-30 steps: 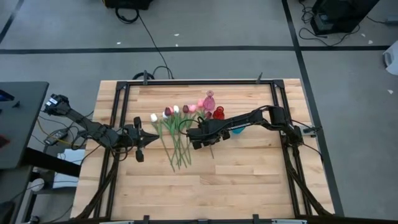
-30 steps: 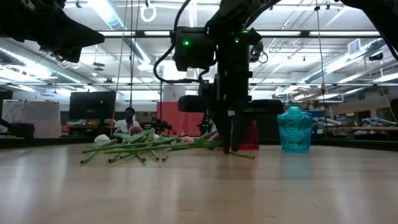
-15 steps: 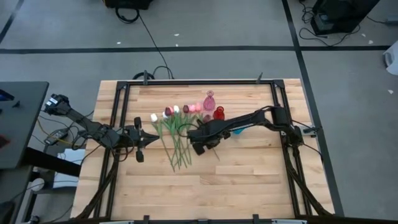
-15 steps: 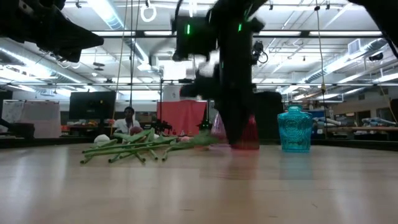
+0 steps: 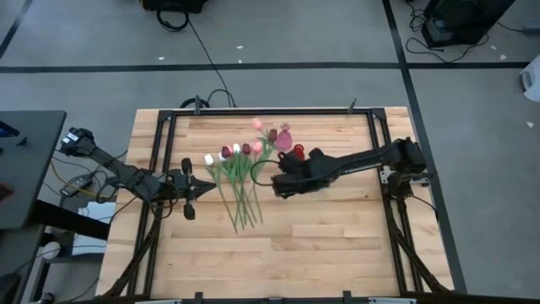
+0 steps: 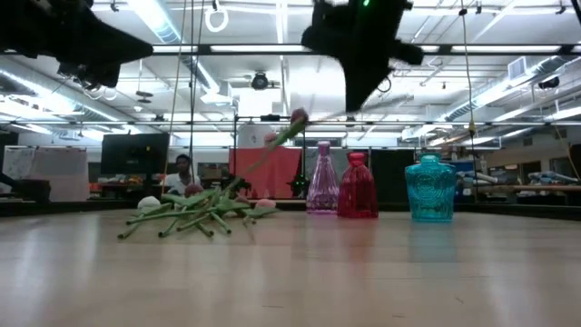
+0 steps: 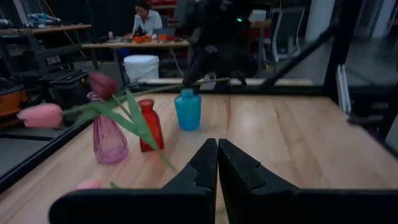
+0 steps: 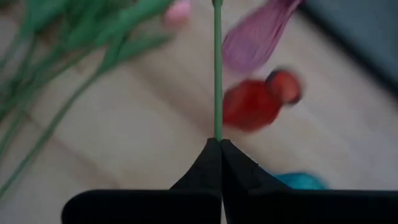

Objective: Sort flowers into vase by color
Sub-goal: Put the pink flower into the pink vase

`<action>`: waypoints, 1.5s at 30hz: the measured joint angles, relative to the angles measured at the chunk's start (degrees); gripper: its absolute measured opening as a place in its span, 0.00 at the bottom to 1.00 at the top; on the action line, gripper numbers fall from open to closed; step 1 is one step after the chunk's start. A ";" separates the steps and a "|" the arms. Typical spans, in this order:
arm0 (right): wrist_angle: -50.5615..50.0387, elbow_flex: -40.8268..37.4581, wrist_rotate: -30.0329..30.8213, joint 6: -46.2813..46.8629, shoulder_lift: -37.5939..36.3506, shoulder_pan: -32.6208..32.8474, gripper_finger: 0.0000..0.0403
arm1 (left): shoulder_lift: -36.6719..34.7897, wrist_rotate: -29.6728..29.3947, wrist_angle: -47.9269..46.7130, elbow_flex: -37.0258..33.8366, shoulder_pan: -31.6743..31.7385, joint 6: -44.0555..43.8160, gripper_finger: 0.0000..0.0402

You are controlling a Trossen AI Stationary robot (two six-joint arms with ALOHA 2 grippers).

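My right gripper (image 5: 278,180) is raised above the table and shut on a thin green stem (image 8: 217,74). Two tulips hang in the air with it, one pink head (image 7: 40,116) and one dark red head (image 7: 102,84), over the far side near the pink vase (image 5: 284,135). The other tulips (image 5: 237,176) lie in a loose pile on the table, heads toward the far edge. My left gripper (image 5: 187,189) waits shut, left of the pile, touching nothing. My right gripper pinches the green stem near its cut end (image 8: 217,132) between its two fingertips. The stem is lifted clear and runs straight on from the fingers, slanting down toward the heads (image 6: 297,116). Whether both raised tulips are in the pinch does not show.
Three vases stand in a row toward the table's far right: pink (image 6: 322,178), red (image 6: 357,186) and teal (image 6: 429,189). A black frame (image 5: 160,135) borders the table. Bare wood lies along the near side. A person sits in the room behind.
My right gripper has risen from the pile's right edge and moved slightly toward the far edge. It has lifted the stem off the table. The pink and dark red heads have swung up and toward the far edge, near the pink vase. The pile has stayed put.
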 joint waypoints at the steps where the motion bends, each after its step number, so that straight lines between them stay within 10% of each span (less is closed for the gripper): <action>1: -0.05 0.00 2.25 -0.01 -0.71 0.78 0.00 | 0.00 -0.01 0.90 0.00 0.00 -0.36 0.05; 14: 0.19 0.05 12.39 -7.73 -3.09 6.65 0.00 | 0.52 -1.01 8.20 -0.02 0.78 -1.22 0.05; 37: 25.04 -17.63 -19.53 -13.98 -0.01 -7.51 0.21 | 16.14 -2.49 17.02 -0.02 1.66 -3.78 0.05; 45: 30.58 -21.76 -20.15 -18.87 -0.01 -11.55 0.21 | 16.09 -3.51 18.10 -0.02 1.67 0.43 0.05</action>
